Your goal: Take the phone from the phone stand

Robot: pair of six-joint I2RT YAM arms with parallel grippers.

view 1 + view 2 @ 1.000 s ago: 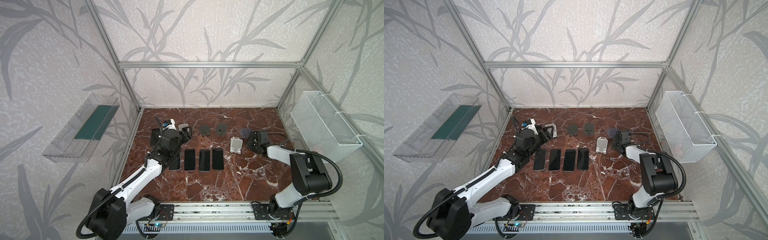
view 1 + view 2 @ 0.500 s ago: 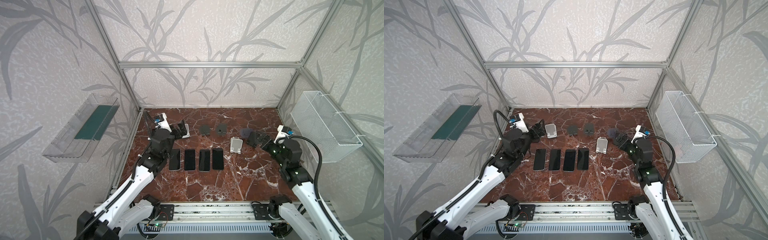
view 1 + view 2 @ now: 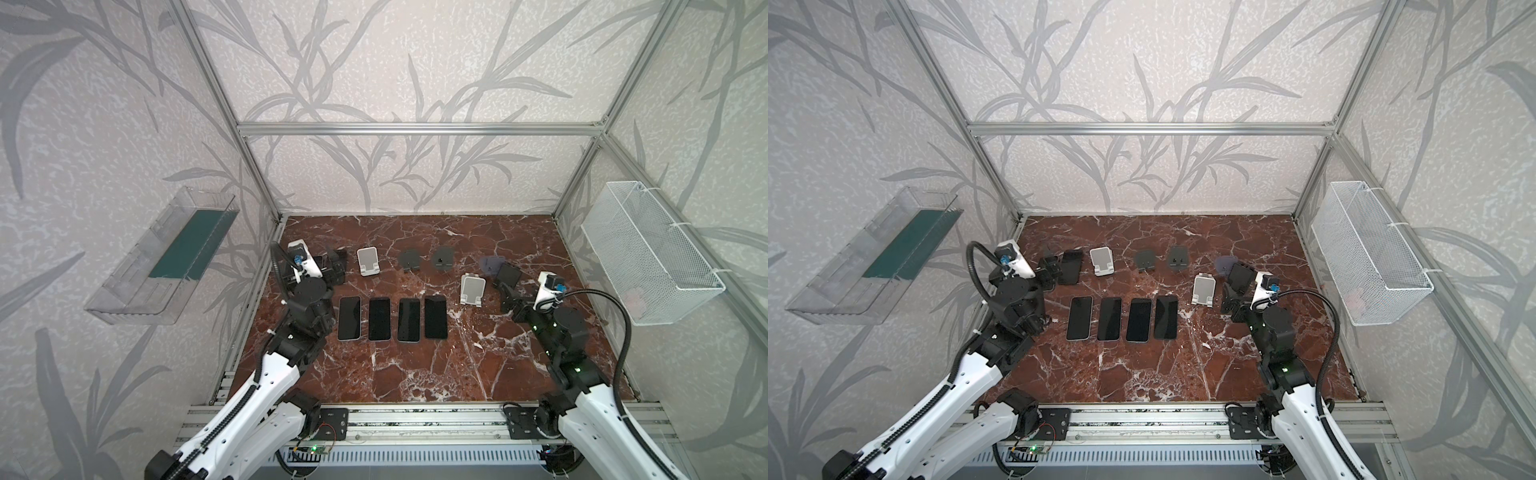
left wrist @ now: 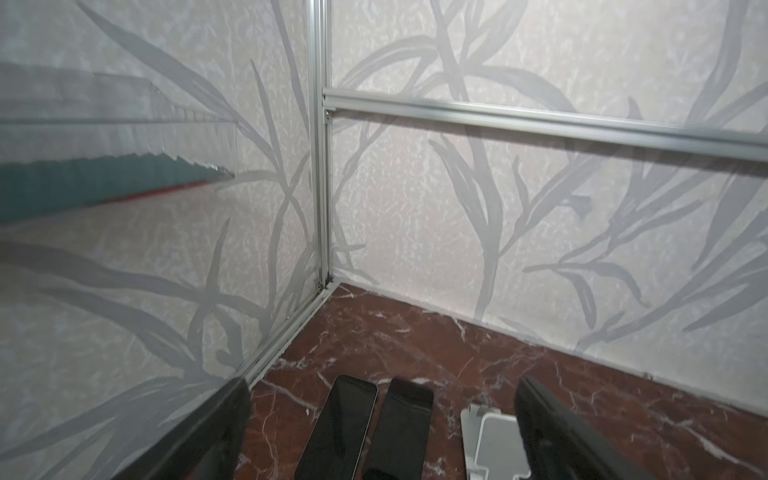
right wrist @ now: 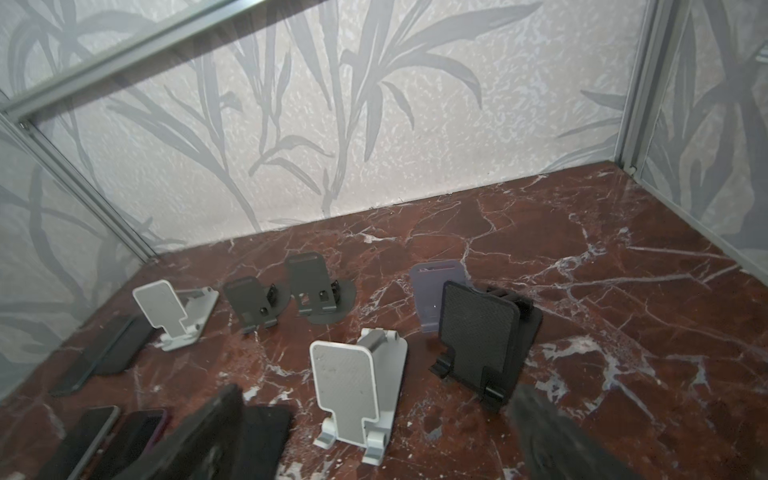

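Withdrawn, left end effector (image 4: 382, 386) and right end effector (image 5: 378, 395) are released; phone (image 3: 1069, 267) flat, lengthwise toward rear wall (image 3: 1142, 166).

left tool (image 4: 382, 388) wide open | two phones (image 4: 340, 428) flat on marble (image 4: 415, 332) | white stand (image 4: 490, 440) beside
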